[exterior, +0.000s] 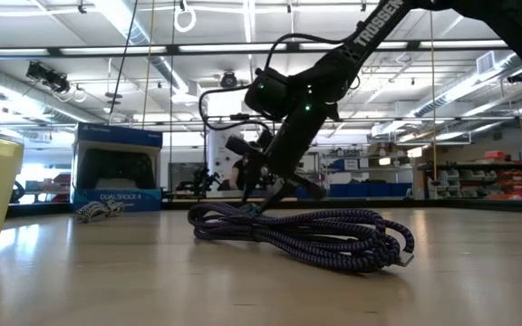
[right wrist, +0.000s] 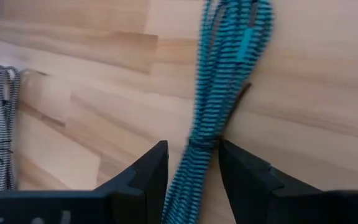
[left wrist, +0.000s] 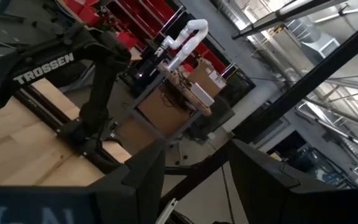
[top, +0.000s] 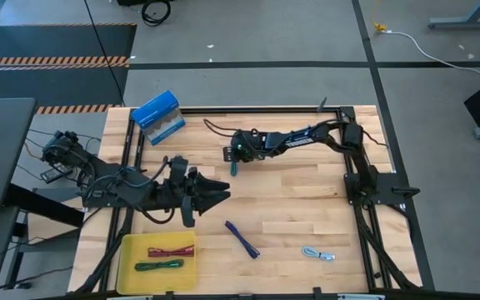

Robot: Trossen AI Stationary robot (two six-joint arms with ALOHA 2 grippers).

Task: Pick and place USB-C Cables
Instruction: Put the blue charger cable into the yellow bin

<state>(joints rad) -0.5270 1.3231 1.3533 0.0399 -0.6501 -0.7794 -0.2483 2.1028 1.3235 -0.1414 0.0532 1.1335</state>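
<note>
My right gripper (top: 233, 157) reaches to the far middle of the table and is open around the teal cable (top: 232, 167); in the right wrist view the striped teal bundle (right wrist: 229, 56) runs out past the fingers over the wood. The purple cable (top: 242, 239) lies on the table's near middle and fills the front of the low view (exterior: 315, 235). To its right lies the pale blue cable (top: 317, 253). The magenta cable (top: 171, 251) and dark green cable (top: 158, 266) lie in the yellow tray (top: 132, 275). My left gripper (top: 223, 192) waits open above the left side. My right gripper (right wrist: 193, 155) has the teal cable bundle between its two fingers at a narrowed spot (right wrist: 205, 142) near one end. The fingers lie along the bundle, slanting down at the table. The long part stretches ahead on the wood.
A blue rectangular box (top: 158, 115) stands at the far left, with a black-and-white cord (right wrist: 0, 130) on the table beside it. A dark frame (top: 365, 208) borders the work area. Bare wood lies between the purple cable and the right gripper.
</note>
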